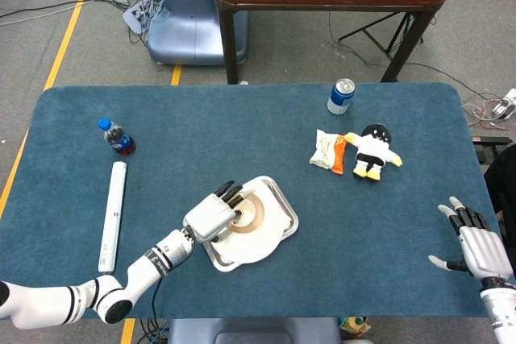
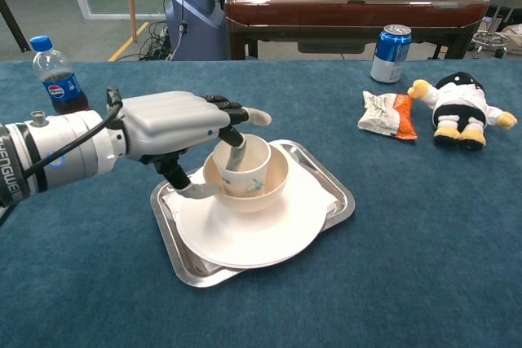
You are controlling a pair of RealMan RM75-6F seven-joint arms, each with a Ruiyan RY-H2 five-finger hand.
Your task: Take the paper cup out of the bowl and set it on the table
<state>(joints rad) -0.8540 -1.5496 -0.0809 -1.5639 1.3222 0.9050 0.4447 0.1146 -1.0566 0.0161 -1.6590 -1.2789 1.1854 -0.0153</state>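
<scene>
One paper cup (image 2: 245,167) sits tilted in the bowl (image 2: 273,177), on a white plate (image 2: 253,234) in a metal tray (image 2: 338,193). The left hand (image 2: 167,124) pinches its rim, a finger inside. The right hand (image 1: 480,246) rests apart, fingers spread, holding nothing. No writing on the blue can (image 2: 391,53) can be read, but the bottle's label says Pepsi.

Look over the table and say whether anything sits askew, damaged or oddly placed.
The paper cup leans toward the left hand, whose finger reaches inside it, rather than standing upright in the bowl. The snack packet beside the plush toy looks crumpled. Nothing appears spilled.
</scene>
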